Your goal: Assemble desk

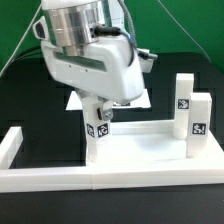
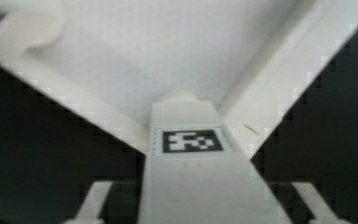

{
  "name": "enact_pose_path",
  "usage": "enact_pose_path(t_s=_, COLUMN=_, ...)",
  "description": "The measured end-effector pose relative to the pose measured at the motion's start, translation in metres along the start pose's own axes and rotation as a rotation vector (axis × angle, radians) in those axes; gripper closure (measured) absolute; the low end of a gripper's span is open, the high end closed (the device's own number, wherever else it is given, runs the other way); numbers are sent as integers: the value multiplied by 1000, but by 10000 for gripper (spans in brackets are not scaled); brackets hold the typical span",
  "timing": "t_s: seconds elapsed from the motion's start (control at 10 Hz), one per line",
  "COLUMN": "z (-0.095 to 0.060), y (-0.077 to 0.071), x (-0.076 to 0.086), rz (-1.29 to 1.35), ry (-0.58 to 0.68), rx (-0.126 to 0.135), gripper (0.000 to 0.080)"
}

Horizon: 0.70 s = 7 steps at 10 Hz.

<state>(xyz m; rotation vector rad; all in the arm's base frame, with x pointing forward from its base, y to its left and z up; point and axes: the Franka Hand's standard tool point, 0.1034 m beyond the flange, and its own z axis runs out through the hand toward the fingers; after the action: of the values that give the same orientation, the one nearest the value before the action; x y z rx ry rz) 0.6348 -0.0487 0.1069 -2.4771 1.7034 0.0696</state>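
Observation:
The white desk tabletop (image 1: 140, 152) lies upside down on the black table, its rim against the border frame. Two white legs (image 1: 185, 98) (image 1: 199, 122) with tags stand upright in its corners at the exterior view's right. A third tagged leg (image 1: 97, 135) stands upright at its corner at the exterior view's left. My gripper (image 1: 98, 112) is right above this leg. In the wrist view the leg (image 2: 197, 150) lies between my fingers (image 2: 94, 196). My gripper (image 2: 201, 200) is closed on it. The tabletop's inside (image 2: 140, 60) shows beyond.
The long white border frame (image 1: 60, 172) runs along the front and turns back at the exterior view's left (image 1: 12, 145). A green cable (image 1: 25, 45) hangs behind the arm. The arm's body hides the tabletop's far left corner.

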Motion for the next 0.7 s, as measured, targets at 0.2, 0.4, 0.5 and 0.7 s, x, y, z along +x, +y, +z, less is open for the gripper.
enact_pose_path(t_s=0.2, z=1, y=1, x=4, rz=307, ry=-27, rx=32, gripper=505)
enact_pose_path(t_s=0.4, z=1, y=1, x=3, rz=294, ry=-26, rx=31, gripper=502)
enact_pose_path(t_s=0.5, z=1, y=1, x=3, rz=202, ry=-23, rx=31, gripper=502)
enact_pose_path(t_s=0.7, z=1, y=0, x=2, rz=-154, ry=-19, rx=36, gripper=192)
